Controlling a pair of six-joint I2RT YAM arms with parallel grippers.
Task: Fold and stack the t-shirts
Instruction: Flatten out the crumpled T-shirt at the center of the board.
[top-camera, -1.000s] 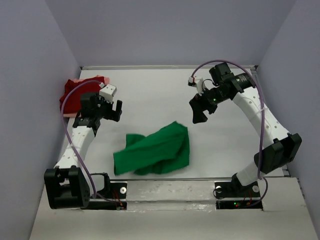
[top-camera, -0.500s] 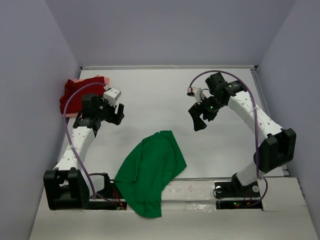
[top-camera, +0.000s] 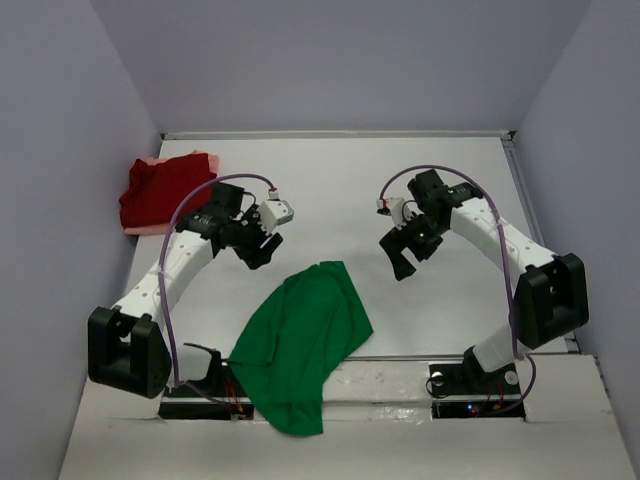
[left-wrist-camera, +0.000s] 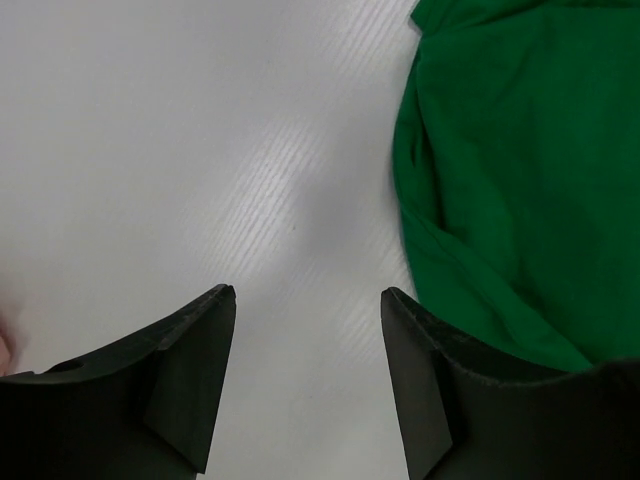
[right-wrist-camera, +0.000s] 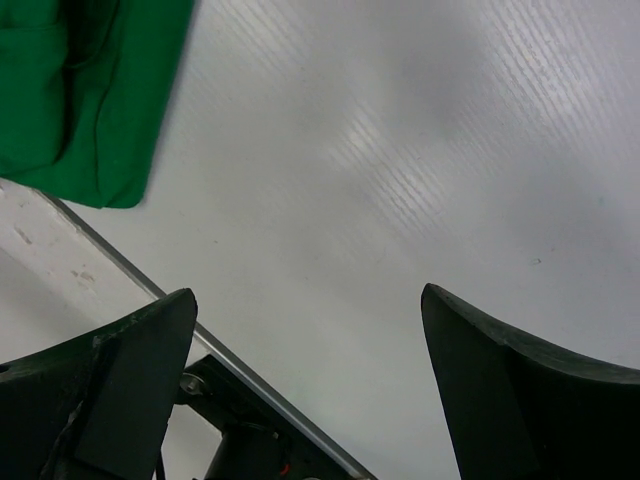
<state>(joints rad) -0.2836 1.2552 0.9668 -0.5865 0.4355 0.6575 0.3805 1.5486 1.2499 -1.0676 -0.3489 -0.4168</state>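
The bright green t-shirt (top-camera: 300, 340) lies crumpled at the near middle of the table, its lower part hanging over the front edge. It also shows in the left wrist view (left-wrist-camera: 510, 180) and the right wrist view (right-wrist-camera: 80, 90). The dark red t-shirt (top-camera: 160, 192) lies on the pale pink t-shirt (top-camera: 152, 163) at the far left. My left gripper (top-camera: 262, 250) is open and empty, above bare table to the left of the green shirt's far end. My right gripper (top-camera: 402, 258) is open and empty over bare table to the right of the shirt.
The white table (top-camera: 330, 180) is enclosed by grey walls on three sides. The metal front rail (right-wrist-camera: 250, 375) and arm bases run along the near edge.
The green shirt slid toward the front edge and now hangs over it. My left gripper moved right toward the shirt. My right gripper moved down and slightly nearer.
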